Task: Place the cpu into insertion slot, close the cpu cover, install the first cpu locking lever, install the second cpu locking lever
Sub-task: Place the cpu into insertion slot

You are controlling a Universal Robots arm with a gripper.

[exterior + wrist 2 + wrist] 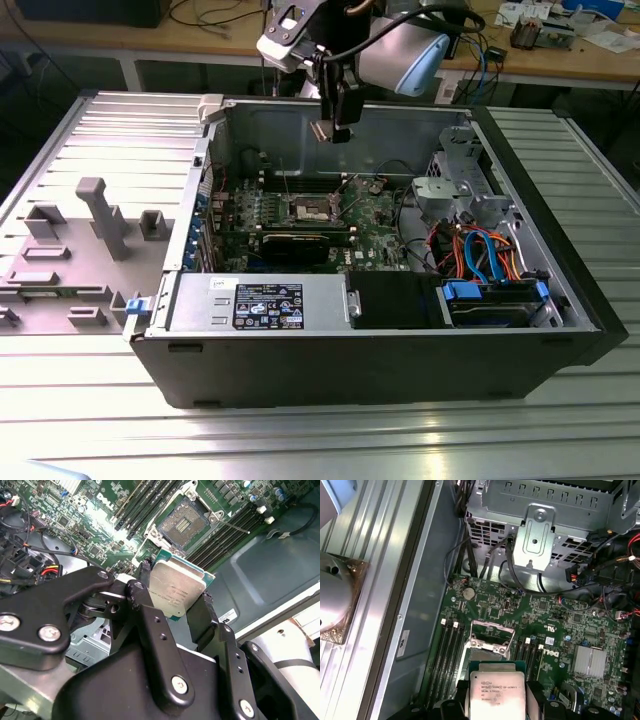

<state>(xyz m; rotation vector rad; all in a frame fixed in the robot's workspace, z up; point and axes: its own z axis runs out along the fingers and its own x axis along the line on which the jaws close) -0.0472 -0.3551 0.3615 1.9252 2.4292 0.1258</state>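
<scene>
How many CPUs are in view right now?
1. The cpu is held by the gripper, up off the insertion slot, whose contact field lies bare.

Light appears to be cast from overhead. In the exterior view, pale glare is spread across the ribbed metal surface (420, 445), while the inside of the computer case (400, 365) is left shaded. In the second wrist view, a white hotspot is thrown on the motherboard (117, 542), and a soft sheen is carried by the cpu (176, 592).
</scene>
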